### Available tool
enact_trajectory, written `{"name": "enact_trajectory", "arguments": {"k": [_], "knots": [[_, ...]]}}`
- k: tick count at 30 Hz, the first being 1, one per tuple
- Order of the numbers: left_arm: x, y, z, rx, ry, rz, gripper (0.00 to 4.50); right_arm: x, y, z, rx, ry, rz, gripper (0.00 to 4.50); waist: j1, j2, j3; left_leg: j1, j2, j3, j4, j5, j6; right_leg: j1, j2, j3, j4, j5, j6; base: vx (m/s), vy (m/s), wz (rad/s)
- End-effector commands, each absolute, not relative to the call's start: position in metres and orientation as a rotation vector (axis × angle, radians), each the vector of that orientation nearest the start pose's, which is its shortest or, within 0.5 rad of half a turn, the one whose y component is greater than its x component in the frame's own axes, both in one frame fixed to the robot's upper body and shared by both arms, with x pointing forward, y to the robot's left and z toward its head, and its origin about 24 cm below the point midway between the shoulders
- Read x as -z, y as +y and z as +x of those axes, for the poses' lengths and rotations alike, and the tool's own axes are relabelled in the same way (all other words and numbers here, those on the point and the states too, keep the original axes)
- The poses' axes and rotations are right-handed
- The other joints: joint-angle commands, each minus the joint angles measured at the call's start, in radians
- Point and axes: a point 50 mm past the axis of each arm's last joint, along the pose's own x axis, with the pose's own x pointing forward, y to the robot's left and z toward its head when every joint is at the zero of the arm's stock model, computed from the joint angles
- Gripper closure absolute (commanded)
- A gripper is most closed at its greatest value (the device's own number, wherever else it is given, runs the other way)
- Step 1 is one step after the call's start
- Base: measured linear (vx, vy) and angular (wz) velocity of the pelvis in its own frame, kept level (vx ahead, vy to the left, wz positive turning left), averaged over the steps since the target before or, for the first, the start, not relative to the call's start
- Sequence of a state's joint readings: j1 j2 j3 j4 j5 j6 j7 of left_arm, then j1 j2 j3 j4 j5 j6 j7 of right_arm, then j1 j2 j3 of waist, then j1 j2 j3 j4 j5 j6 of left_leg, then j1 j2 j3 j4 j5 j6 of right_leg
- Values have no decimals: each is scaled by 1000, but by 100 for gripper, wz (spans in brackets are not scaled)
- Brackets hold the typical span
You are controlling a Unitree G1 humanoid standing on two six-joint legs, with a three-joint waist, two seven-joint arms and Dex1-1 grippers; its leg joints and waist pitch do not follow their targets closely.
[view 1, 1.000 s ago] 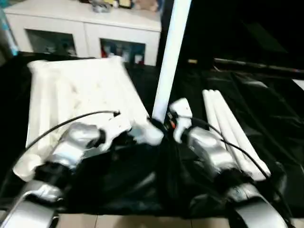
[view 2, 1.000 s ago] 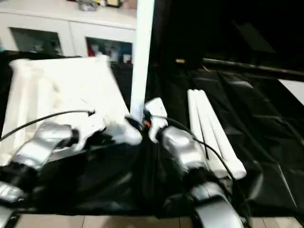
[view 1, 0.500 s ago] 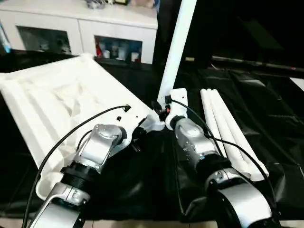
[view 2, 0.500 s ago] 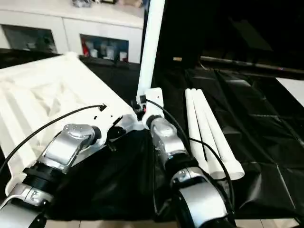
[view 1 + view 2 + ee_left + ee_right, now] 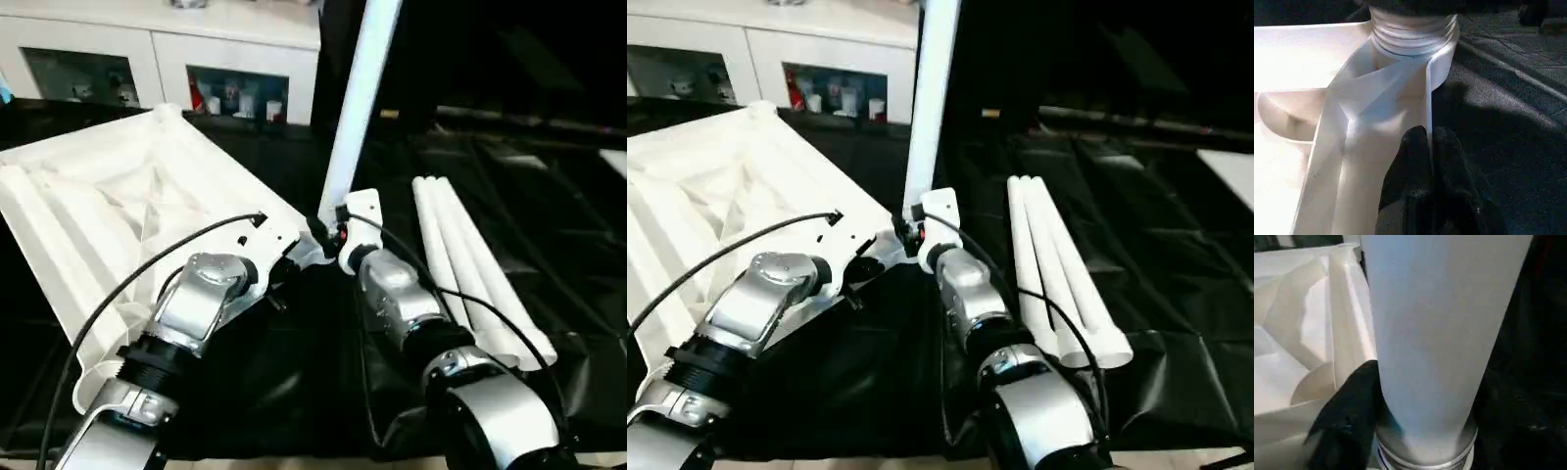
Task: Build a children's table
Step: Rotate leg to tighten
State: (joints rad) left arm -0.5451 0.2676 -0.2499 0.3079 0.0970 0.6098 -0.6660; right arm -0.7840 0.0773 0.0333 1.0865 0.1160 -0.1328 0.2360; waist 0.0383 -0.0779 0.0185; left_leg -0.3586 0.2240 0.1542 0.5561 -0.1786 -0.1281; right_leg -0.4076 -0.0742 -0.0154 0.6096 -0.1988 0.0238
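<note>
The children's table top lies upside down on the black-covered work table, white, with its ribs and rim facing up. One white leg stands upright in the near right corner socket, its threaded base seated in the round collar. My left gripper is shut on the thin rim wall just beside that socket. My right gripper sits at the foot of the upright leg, close against it. Three more legs lie side by side on the black cover to the right.
A white cabinet with glass-fronted shelves stands behind the work table. The black cover is creased and stretches to the right of the lying legs. A black cable arcs over my left forearm.
The head camera has shifted and steadied. The table top has swung round on the cover, its far end to the left, and both grippers have moved and turned.
</note>
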Motion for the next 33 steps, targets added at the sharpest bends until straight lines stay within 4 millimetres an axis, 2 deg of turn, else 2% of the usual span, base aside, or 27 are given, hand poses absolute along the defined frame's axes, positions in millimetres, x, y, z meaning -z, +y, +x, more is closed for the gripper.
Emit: {"name": "enact_trajectory", "arguments": {"k": [1, 2, 4, 5, 7, 9, 10, 15, 17, 19, 20, 23, 24, 25, 33], "knots": [[-66, 116, 327, 772, 497, 391, 450, -12, -55, 346, -484, 358, 77, 134, 7, 20, -37, -5, -9, 20, -66, -271, -4, 37, -27, 16, -69, -132, -175, 0, 0, 0], [-66, 117, 327, 779, 493, 394, 450, -15, -56, 347, -499, 342, 80, 121, 8, 26, -39, -4, -8, 21, -65, -249, -3, 38, -27, 17, -65, -101, -182, 0, 0, 0], [-68, 116, 326, 819, 468, 403, 450, -23, -58, 351, -536, 308, 89, 102, 9, 23, -37, -5, -10, 23, -62, -213, 7, 42, -25, 15, -61, -47, -198, 0, 0, 0], [-68, 116, 326, 819, 468, 403, 450, -23, -58, 351, -536, 308, 89, 89, 10, 25, -39, -4, -10, 23, -61, -208, 9, 43, -26, 15, -60, -40, -203, 0, 0, 0], [-68, 117, 324, 856, 461, 413, 450, -30, -61, 352, -601, 269, 85, 77, 12, 28, -42, -5, -10, 25, -56, -165, 19, 48, -25, 16, -53, 32, -221, 0, 0, 0], [-67, 118, 323, 872, 469, 414, 450, -34, -63, 351, -650, 247, 79, 66, 16, 27, -42, -8, -13, 28, -48, -75, 50, 53, -22, 15, -43, 145, -242, 0, 0, 0], [-67, 118, 323, 878, 465, 416, 450, -34, -64, 351, -656, 245, 75, 59, 17, 27, -42, -7, -13, 29, -47, -61, 57, 53, -23, 15, -42, 159, -252, 0, 0, 0], [-66, 124, 320, 947, 452, 434, 450, -40, -85, 343, -757, 212, 17, 15, 27, 29, -38, -1, -12, 30, -46, -67, 62, 55, -21, 15, -45, 150, -254, 0, 0, 0], [-65, 126, 319, 980, 451, 434, 450, -43, -94, 339, -798, 199, -15, 15, 30, 28, -37, 1, -11, 31, -47, -92, 58, 55, -22, 16, -47, 119, -250, 0, 0, 0], [-64, 129, 318, 996, 455, 439, 450, -46, -99, 335, -836, 186, -20, 15, 30, 35, -35, 1, -10, 30, -49, -120, 46, 53, -23, 16, -50, 79, -246, 0, 0, 0], [-64, 131, 317, 1005, 459, 442, 450, -50, -102, 333, -857, 177, -17, 15, 30, 35, -37, 0, -11, 28, -49, -122, 41, 56, -23, 16, -48, 73, -241, 0, 0, 0], [-64, 133, 316, 1031, 456, 453, 450, -54, -107, 330, -875, 165, -15, 15, 29, 33, -36, -1, -10, 28, -49, -130, 41, 54, -24, 16, -50, 55, -239, 0, 0, 0], [-64, 134, 316, 1043, 455, 454, 450, -55, -108, 329, -882, 162, -23, 15, 30, 39, -36, 0, -10, 27, -49, -131, 36, 53, -24, 16, -49, 51, -240, 0, 0, 0], [-64, 135, 315, 1055, 455, 458, 450, -57, -110, 327, -892, 163, -30, 15, 29, 35, -36, 0, -10, 28, -48, -133, 34, 53, -24, 16, -50, 47, -241, 0, 0, 0], [-64, 138, 305, 1200, 431, 449, 450, -61, -119, 317, -984, 189, -74, 15, 42, 35, -37, 2, -10, 28, -45, -114, 37, 54, -23, 16, -46, 74, -240, 0, 0, 0]]}}
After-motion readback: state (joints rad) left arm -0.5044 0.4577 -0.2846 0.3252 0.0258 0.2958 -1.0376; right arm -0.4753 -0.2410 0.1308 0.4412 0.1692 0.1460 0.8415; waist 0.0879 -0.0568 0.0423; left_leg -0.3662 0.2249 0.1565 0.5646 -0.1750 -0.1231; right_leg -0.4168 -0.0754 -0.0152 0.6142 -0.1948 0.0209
